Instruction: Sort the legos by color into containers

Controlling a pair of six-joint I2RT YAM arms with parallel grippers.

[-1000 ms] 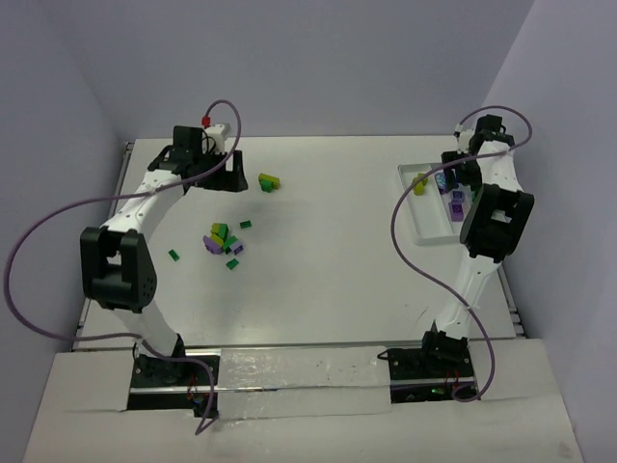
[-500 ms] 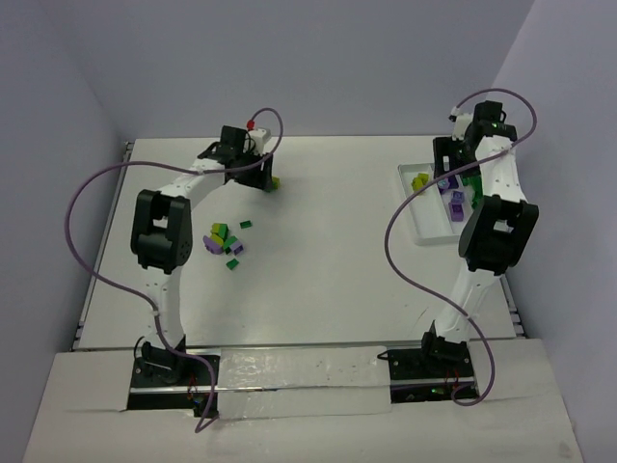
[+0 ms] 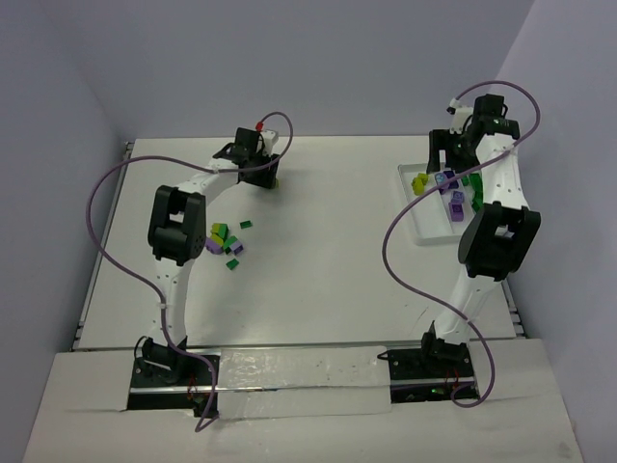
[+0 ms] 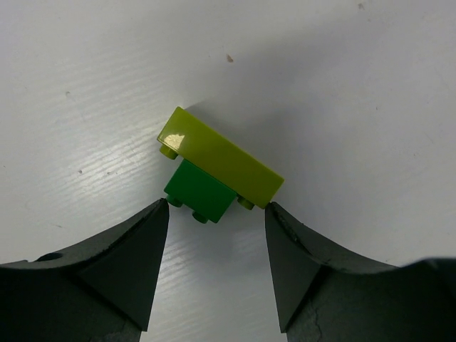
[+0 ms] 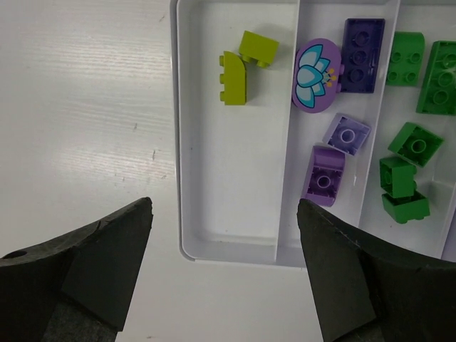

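My left gripper [image 3: 258,172] is open and low over the table at the far middle-left. In the left wrist view its fingertips [image 4: 216,206] flank a yellow-green lego [image 4: 221,157] joined to a smaller dark green lego [image 4: 199,191], without gripping them. A pile of green, yellow-green and purple legos [image 3: 224,241] lies nearer the table's middle-left. My right gripper [image 3: 453,154] is open and empty above the white divided tray [image 3: 424,231]. In the right wrist view [image 5: 224,205] the tray [image 5: 178,142] holds two yellow-green legos [image 5: 246,64], several purple ones [image 5: 324,174] and several green ones [image 5: 413,142], each colour in its own compartment.
Two separate dark green legos lie beside the pile. Purple cables loop from both arms over the table. The back wall stands just behind both grippers, and the right wall is close to the tray.
My left arm has swung right from the far left to the yellow-green and dark green pair. My right gripper has shifted slightly back and up over the tray.
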